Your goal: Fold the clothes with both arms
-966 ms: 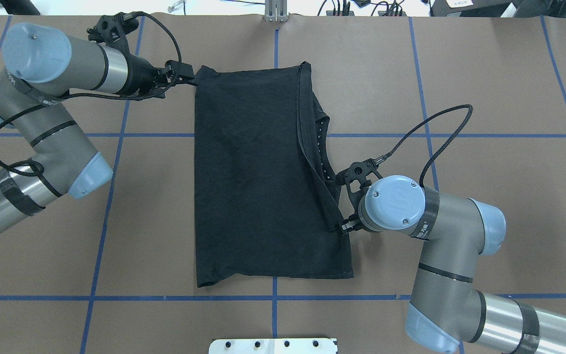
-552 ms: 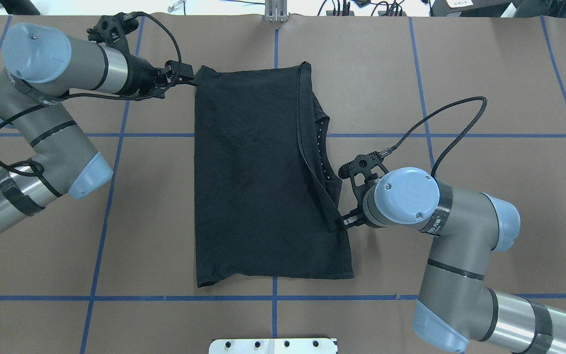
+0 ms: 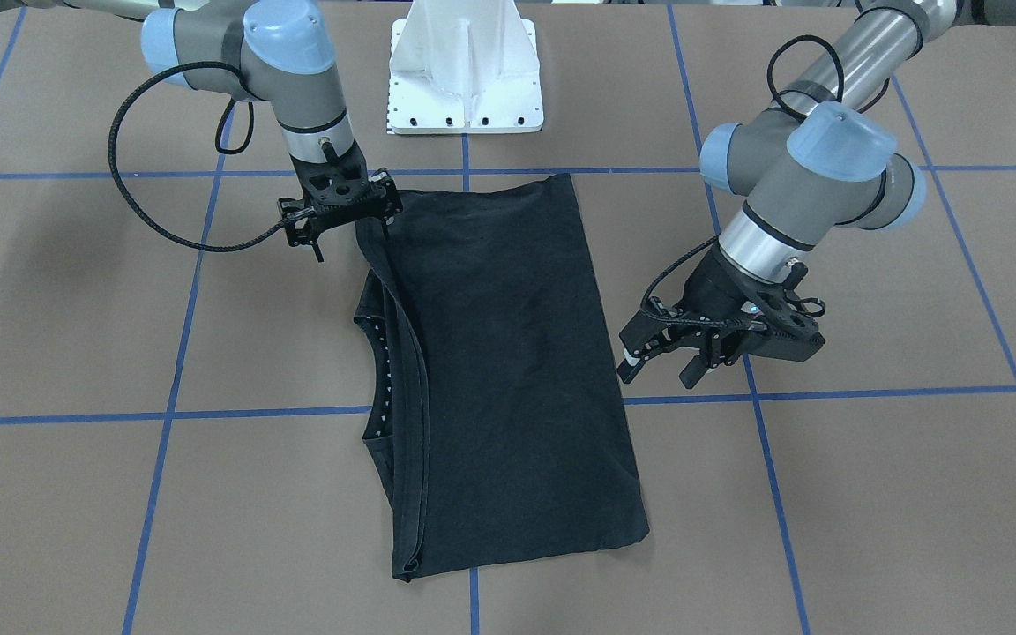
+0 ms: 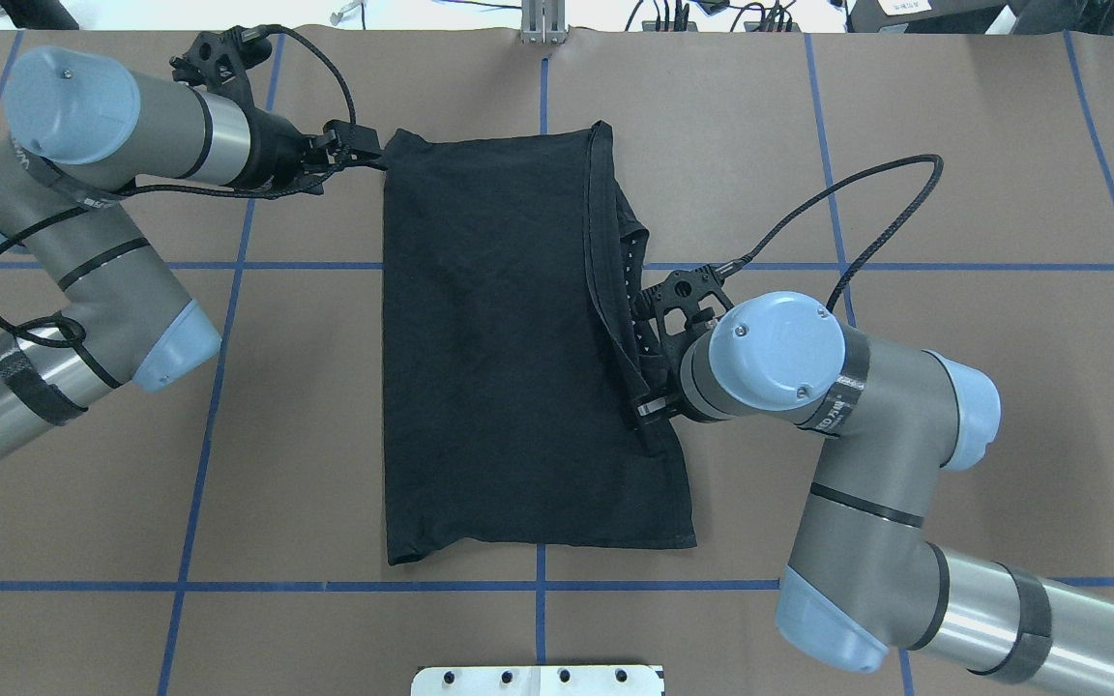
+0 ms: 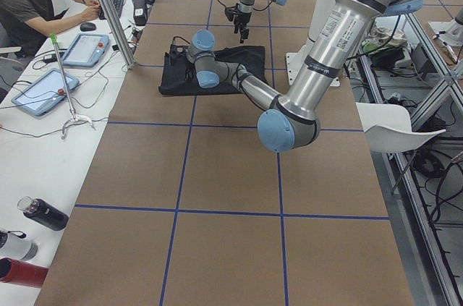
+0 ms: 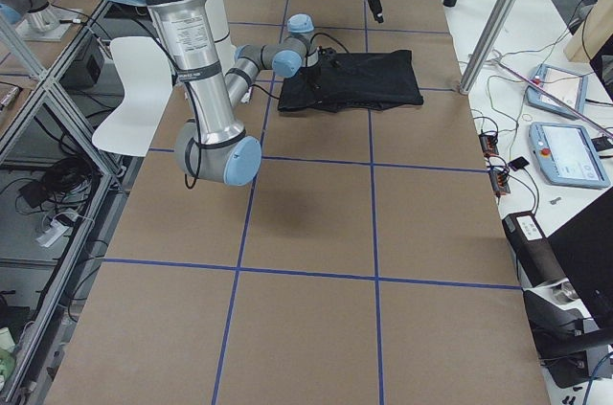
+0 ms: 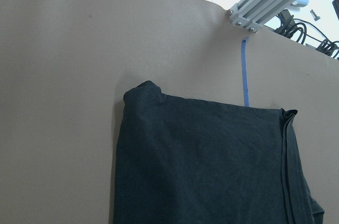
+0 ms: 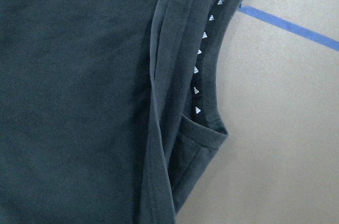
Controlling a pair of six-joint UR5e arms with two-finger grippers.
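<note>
Looking down from overhead: shirt (image 4: 518, 358) is lying folded lengthwise, plain black side up, mid-table (image 4: 953, 145). Left gripper (image 4: 371, 155) is showing by its far left corner. Right gripper (image 4: 652, 411) is sitting at the right edge, near the collar (image 4: 630, 261). Front-facing: left gripper is hovering raised, fingers spread, holding nothing, apart from the cloth. Right gripper is pointing down at the shirt's edge, fingers spread, not pinching. Side views: too small to add anything. Left wrist: shirt's corner is lying flat. Right wrist: collar, edged with white triangles, is lying beside the fold.
</note>
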